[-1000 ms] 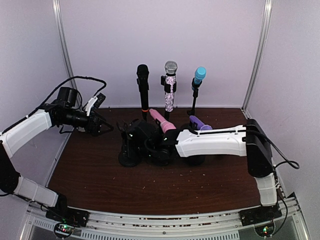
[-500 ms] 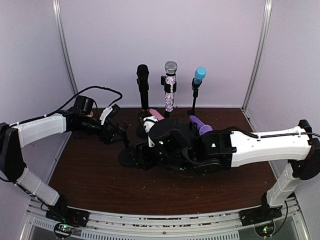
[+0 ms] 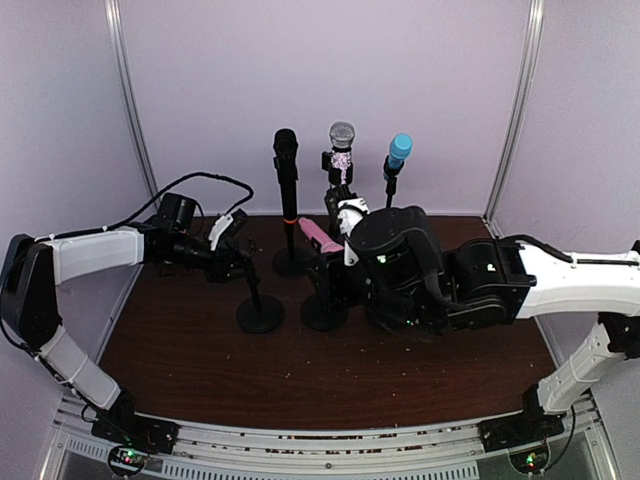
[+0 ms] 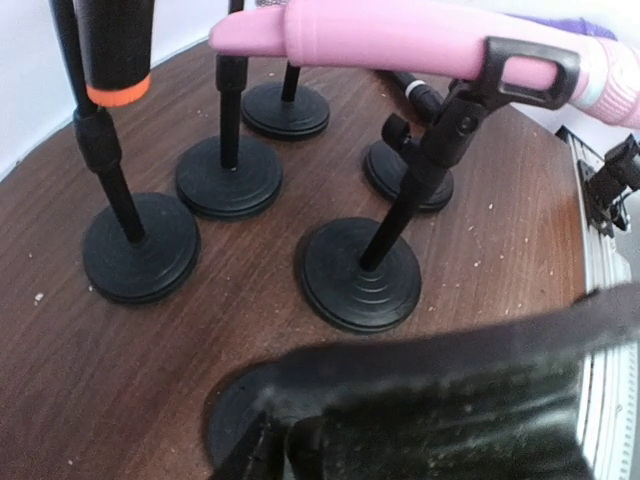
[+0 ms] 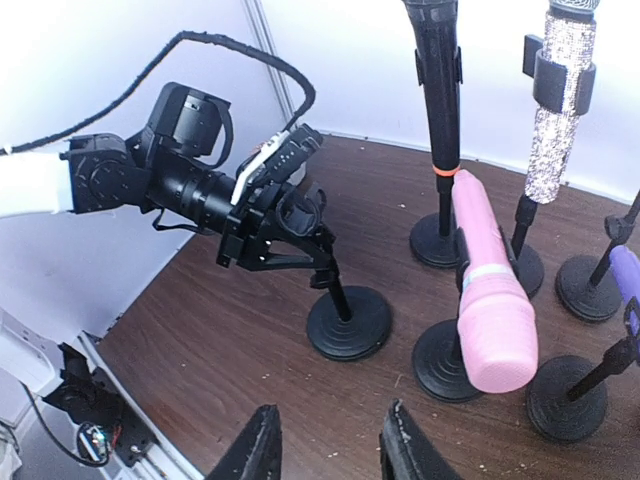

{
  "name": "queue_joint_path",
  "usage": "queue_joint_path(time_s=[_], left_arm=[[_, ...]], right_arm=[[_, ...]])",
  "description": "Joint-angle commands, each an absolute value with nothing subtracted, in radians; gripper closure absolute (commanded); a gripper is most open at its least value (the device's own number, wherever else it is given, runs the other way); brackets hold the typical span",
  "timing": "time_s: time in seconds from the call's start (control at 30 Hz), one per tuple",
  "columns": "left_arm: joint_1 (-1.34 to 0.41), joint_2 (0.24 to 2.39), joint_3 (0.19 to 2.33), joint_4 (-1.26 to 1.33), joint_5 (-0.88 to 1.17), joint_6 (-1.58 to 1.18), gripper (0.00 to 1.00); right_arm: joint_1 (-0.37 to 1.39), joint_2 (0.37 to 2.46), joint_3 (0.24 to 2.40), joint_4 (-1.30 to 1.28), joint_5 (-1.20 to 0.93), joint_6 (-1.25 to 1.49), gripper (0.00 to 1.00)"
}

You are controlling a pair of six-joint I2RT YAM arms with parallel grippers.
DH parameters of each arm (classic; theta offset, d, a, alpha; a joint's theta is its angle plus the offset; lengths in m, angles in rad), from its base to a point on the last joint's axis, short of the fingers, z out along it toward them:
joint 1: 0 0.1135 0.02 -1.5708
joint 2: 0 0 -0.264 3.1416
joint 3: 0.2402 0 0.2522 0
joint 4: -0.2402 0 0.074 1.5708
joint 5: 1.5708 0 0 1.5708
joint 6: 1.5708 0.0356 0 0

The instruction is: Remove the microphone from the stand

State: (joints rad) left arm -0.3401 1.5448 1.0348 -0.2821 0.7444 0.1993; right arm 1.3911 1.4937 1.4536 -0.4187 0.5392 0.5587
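Note:
A short black stand (image 3: 259, 316) (image 5: 349, 322) sits front left on the brown table. At its top is an empty black clip (image 5: 297, 213), which fills the bottom of the left wrist view as a dark blurred body (image 4: 470, 400). My left gripper (image 3: 240, 264) (image 5: 288, 232) reaches in from the left, its fingers closing on that clip. My right gripper (image 5: 331, 447) hangs back above the table in front of the stand, open with nothing between its fingers.
A pink microphone (image 3: 322, 240) (image 5: 490, 300) (image 4: 400, 40) lies tilted in the neighbouring stand. A purple one (image 5: 625, 272) is further right. Behind stand a tall black microphone (image 3: 286, 160), a glittery one (image 3: 341, 150) and a blue one (image 3: 399, 150). Round stand bases (image 4: 360, 272) crowd the middle.
My left arm swung right to the front-left stand and its jaws closed on the empty clip there. My right arm drew back from that stand toward the right, its jaws narrower.

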Motion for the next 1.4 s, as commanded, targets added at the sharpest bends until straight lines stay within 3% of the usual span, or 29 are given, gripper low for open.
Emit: queue_joint_path(time_s=[0.0,0.23,0.63,0.77,0.87,0.93,1.07,1.2,1.37], left_arm=[[-0.344,1.540,1.049,-0.224,0.753,0.269,0.73],[-0.302,1.503,1.075,-0.344,0.629,0.424,0.94],[0.041,1.435,1.090,-0.475,0.548,0.648,0.95],[0.106,1.454,1.084,-0.449,0.534,0.658,0.93],[0.130,1.460,1.087,-0.449,0.531,0.660,0.80],[0.138,1.452,1.082,-0.456,0.532,0.660,0.55],[0.138,1.402,1.057,-0.457,0.525,0.654,0.17],[0.138,1.350,1.045,-0.474,0.499,0.637,0.04],[0.139,1.288,1.091,-0.555,0.456,0.586,0.02]], right_arm=[[1.396,1.496,1.465,-0.490,0.621,0.546,0.67],[1.382,1.467,1.461,-0.492,0.670,0.525,0.69],[1.343,1.405,1.384,-0.476,0.684,0.535,0.67],[1.322,1.410,1.383,-0.510,0.681,0.567,0.55],[1.295,1.430,1.400,-0.559,0.640,0.601,0.41],[1.276,1.450,1.420,-0.588,0.610,0.609,0.33],[1.241,1.504,1.494,-0.656,0.550,0.602,0.25],[1.224,1.552,1.570,-0.699,0.507,0.563,0.23],[1.195,1.617,1.644,-0.788,0.469,0.565,0.25]])
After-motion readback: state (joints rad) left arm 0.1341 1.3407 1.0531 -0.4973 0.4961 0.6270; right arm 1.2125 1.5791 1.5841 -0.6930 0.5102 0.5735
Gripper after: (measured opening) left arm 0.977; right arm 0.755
